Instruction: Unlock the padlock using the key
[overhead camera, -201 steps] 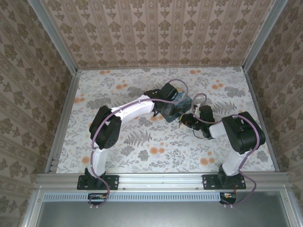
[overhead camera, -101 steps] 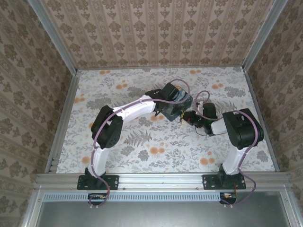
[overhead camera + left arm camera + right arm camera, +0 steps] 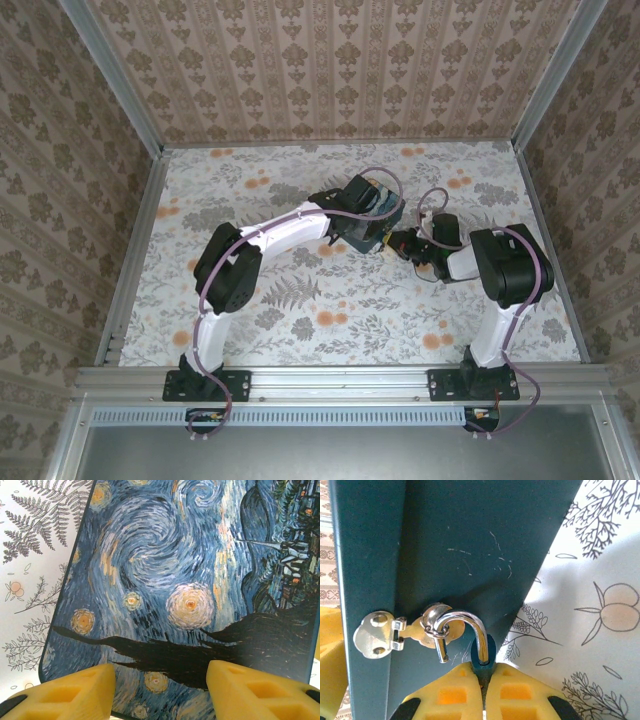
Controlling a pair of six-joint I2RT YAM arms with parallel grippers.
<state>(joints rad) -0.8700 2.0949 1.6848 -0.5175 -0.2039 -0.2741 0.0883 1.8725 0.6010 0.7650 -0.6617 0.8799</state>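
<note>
Right wrist | one padlock (image 3: 480, 639), right tool (image 3: 484, 674) pinching it | left tool (image 3: 160, 680) spread | one box (image 3: 160, 570)

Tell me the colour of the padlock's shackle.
Shiny silver shackle, clearest in the right wrist view.

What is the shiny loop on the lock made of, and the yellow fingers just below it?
The loop looks like polished metal: silvery, with bright glints. The fingers look like matte yellow plastic, perhaps printed: dull, with moulded pockets.

box (image 3: 175, 580) blocking centre, near table (image 3: 330, 330) open
</note>
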